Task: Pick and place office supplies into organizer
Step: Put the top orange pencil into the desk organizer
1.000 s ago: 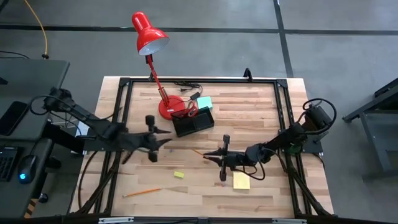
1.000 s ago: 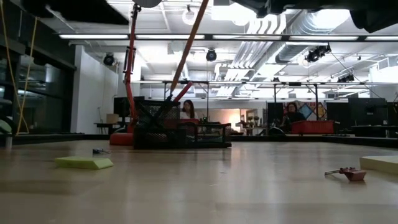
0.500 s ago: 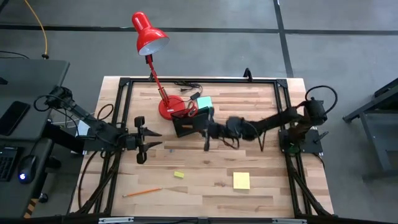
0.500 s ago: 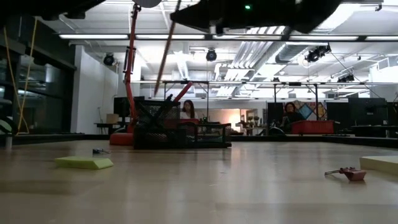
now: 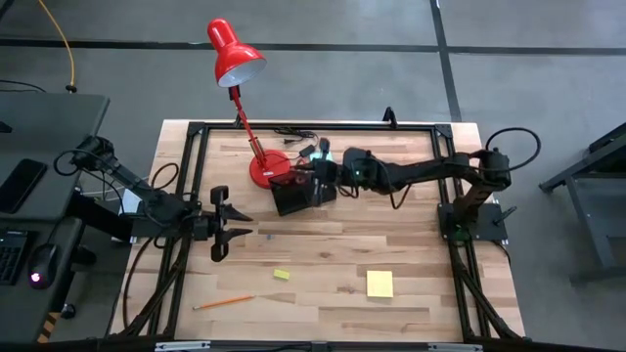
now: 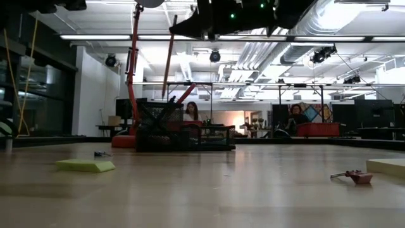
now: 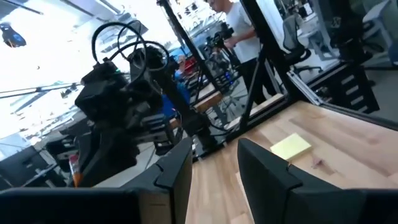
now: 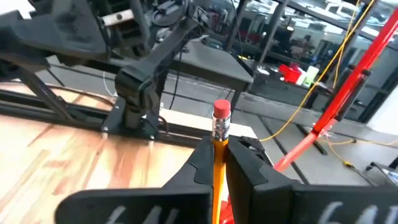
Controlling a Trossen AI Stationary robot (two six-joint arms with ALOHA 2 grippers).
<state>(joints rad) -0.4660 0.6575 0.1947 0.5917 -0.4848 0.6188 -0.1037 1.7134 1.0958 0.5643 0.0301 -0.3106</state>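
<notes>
From my station I see the left gripper [image 5: 233,231] at the left side of the table [image 5: 411,264], raised and apart from every supply; its two fingers [image 7: 267,171] stand partly apart with only air between them, so it holds nothing. Near the front edge on that side lies one pencil [image 5: 223,303], flat on the wood; a little further to the right lies the small yellow-green piece [image 5: 282,275], alone; in the low view it shows as a flat pad [image 6: 85,165] on the tabletop.

Behind these, the red lamp [image 5: 236,52] stands with its round base [image 5: 266,169] just beside the organizer [image 5: 303,193]; the organizer is in the back middle of the table, and red scissors handles [image 5: 297,174] rise from it; a teal pad [image 5: 322,160] is at its far corner, but I cannot tell if it is inside or only behind.

The right gripper [image 5: 321,172] is stretched across from the right side and hangs over the organizer; its fingers [image 8: 245,163] are closed on a second pencil [image 8: 219,155], which stands nearly upright with the eraser end up; in the low view this pencil [image 6: 168,58] hangs above the organizer [image 6: 183,134], tip down and not yet inside.

More to the right, toward the front, the yellow pad [image 5: 380,284] lies flat, well apart from both grippers.
</notes>
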